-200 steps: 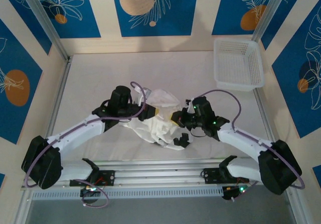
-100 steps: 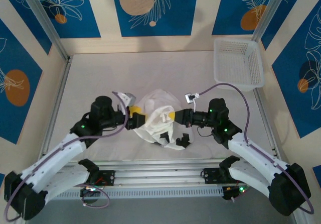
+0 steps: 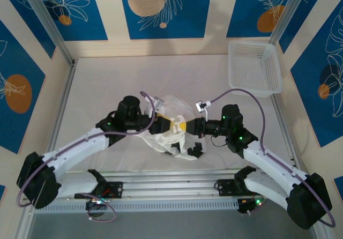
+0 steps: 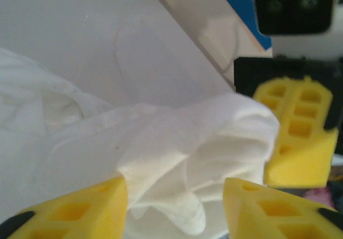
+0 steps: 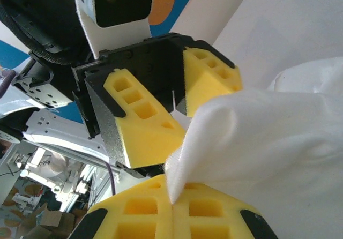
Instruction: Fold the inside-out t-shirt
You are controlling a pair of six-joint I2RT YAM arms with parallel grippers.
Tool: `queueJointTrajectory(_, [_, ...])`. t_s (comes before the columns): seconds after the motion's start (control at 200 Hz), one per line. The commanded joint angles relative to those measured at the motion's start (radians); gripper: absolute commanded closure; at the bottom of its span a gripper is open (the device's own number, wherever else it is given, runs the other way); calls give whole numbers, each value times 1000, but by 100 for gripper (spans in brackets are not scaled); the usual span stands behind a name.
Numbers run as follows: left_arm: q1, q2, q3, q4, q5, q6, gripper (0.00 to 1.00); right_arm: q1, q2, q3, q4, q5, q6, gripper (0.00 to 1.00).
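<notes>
Presently a t-shirt fold is clamped by the right fingers. It is straddled, ungripped, by the spread left fingers directly opposite.

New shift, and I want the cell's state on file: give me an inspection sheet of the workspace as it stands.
Surface: white table, no stains seen.
Job's things: t-shirt, bunched at the centre, not yet folded, one fold held up between the arms.
Clutter: mesh basket, far right corner, apart from the t-shirt.
Grippers: left gripper open, fingers either side of the fold; right gripper shut on that fold's edge.
Cables: purple cables, one looping over each arm.
Surroundings: blue patterned panels, metal frame posts.
</notes>
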Motion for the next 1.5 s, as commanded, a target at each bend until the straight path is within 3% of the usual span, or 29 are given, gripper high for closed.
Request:
queueJointTrajectory(0.0, [-27,26,3,91,18,-138,45,-5,-3,19,-9,19,-11,100])
queueJointTrajectory(0.125, [-55,67,-5,105,42,-161,52,-7,-1,16,-9,34,-7,100])
queueJointTrajectory(0.255, [-67,66,-7,18,-17,-115,54,-15,-11,13,-22,59,-4,100])
queueJointTrajectory(0.495, [-56,-90,11,-218,-199,18,41,-55,-28,5,-35,64,9,100])
queueJointTrajectory(0.565, [-57,-138,3,-214,-190,-51,44,-65,-26,5,-36,60,12,100])
queueJointTrajectory(0.665, [-88,-144,-17,-185,-167,-239,57,-69,-22,11,-38,58,12,100])
queueJointTrajectory(0.76, [-122,-125,-18,-181,-213,-359,64,-70,-23,12,-38,64,14,100])
queueJointTrajectory(0.905, [-137,-57,-6,-128,-249,-404,65,-70,-20,12,-31,66,20,100])
queueJointTrajectory(1.1, [-145,58,11,28,-206,-372,57,-70,-20,13,-38,60,22,100])
queueJointTrajectory(1.405, [-145,136,30,118,-173,-362,35,-65,-19,5,-34,59,28,100])
queueJointTrajectory(1.495, [-147,140,26,132,-167,-362,33,-65,-18,5,-33,59,27,100])
